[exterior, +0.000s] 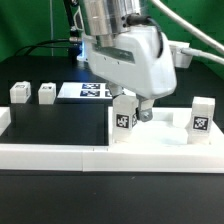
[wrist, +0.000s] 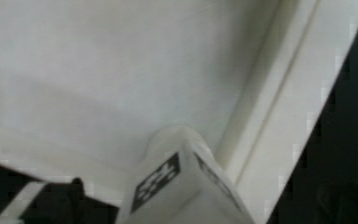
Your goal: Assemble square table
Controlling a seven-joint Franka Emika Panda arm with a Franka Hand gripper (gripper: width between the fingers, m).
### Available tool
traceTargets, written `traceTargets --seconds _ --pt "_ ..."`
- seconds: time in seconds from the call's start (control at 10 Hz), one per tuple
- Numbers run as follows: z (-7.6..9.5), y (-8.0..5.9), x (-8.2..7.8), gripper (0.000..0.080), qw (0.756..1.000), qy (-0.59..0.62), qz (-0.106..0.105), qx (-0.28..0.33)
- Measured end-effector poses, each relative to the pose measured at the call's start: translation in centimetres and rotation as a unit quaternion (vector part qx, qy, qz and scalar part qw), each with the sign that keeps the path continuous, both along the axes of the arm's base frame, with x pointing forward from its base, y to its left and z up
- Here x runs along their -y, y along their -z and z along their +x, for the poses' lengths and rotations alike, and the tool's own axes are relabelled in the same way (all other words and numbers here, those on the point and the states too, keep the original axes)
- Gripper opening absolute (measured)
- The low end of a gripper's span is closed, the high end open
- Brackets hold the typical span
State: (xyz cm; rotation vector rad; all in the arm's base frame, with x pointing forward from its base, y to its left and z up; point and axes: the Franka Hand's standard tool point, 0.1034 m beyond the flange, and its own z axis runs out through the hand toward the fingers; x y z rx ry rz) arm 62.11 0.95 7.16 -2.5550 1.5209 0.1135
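**Gripper spread above tabletop**

Exterior view, left to right: two legs (exterior: 19,93) (exterior: 46,93) lie loose on the table. The tabletop (exterior: 165,143) rests against the border rail (exterior: 60,156), carrying two upright legs (exterior: 124,115) (exterior: 201,116). The gripper (exterior: 136,108) hangs wide apart, holding nothing, beside the nearer upright leg.

Black table surface (exterior: 60,125) under the workspace. Long low white border rail (exterior: 60,155) runs along its near edge in the exterior view. Marker board (exterior: 88,91), flat and white with several black tags, lies toward the back. Dark cables (exterior: 40,45) trail behind it.
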Motion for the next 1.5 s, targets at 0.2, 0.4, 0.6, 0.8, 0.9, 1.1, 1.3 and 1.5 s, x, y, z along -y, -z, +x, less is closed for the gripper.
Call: traceTargets --seconds 0.2,0.4,0.6,0.8,0.9,1.1,1.3,1.5 --pt "0.2 0.12 0.66 0.0649 0.986 -0.162 -0.031 0.019" --pt "0.28 0.6 0.34 0.0649 0.969 -0.24 -0.046 0.035" --pt "0.26 0.61 0.33 0.0517 0.972 -0.226 -0.044 0.034" --pt "0.26 0.62 0.22 0.038 0.984 -0.171 -0.042 0.027" --pt "0.26 0.63 0.23 0.0291 0.988 -0.149 -0.041 0.023" --pt "0.27 0.63 0.23 0.0291 0.996 -0.081 -0.04 0.014" --pt "0.27 0.63 0.22 0.0291 0.999 -0.021 -0.038 0.005" --pt "0.46 0.64 0.27 0.0291 0.995 0.098 -0.036 -0.002"
